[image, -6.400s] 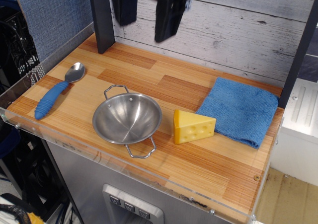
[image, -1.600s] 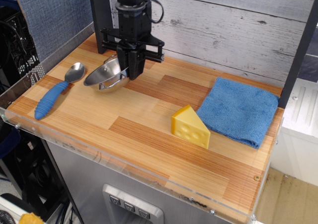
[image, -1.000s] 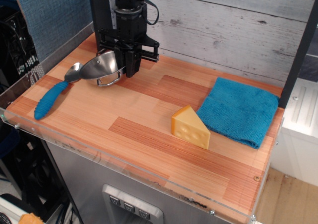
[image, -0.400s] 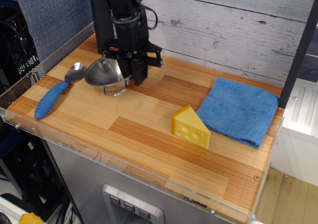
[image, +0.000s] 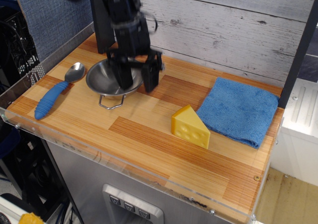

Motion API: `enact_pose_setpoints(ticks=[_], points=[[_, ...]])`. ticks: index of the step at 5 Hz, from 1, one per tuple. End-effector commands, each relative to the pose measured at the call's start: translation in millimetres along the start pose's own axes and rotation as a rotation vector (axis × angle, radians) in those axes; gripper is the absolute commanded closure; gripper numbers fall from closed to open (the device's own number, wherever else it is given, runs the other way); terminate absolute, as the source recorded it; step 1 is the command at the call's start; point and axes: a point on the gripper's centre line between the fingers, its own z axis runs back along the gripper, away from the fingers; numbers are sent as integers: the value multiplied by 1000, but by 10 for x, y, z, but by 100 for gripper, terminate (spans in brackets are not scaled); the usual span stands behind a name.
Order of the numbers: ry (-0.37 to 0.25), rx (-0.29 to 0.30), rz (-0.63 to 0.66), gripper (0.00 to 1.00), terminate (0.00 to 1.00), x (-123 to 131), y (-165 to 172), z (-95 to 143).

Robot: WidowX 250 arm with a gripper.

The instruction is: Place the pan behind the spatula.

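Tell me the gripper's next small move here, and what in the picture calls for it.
Probably lift straight up and clear. The gripper stands open, one finger inside the pan and one outside its right rim. The pan sits level on the table, right beside the spatula head, so the grip looks let go.

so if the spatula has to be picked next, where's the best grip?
Probably the thick ribbed blue handle of the spatula, mid-length, from straight above, jaws across its width. It lies flat and diagonal; the pan crowds its spoon head, so the handle end leaves more room.

pan [image: 103, 80] right rim hidden by blurred end effector [image: 136, 80]
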Motion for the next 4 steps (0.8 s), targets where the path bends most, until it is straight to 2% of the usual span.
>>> enact_pose_setpoints(ticks=[1, 2, 3, 4], points=[[-257, 116, -55, 0, 0, -49, -268, 1181], [-271, 173, -67, 0, 0, -187, -437, 1350], [-253, 214, -90, 0, 0, -332, -579, 1418], [-218, 232, -98, 0, 0, -408, -578, 1417]])
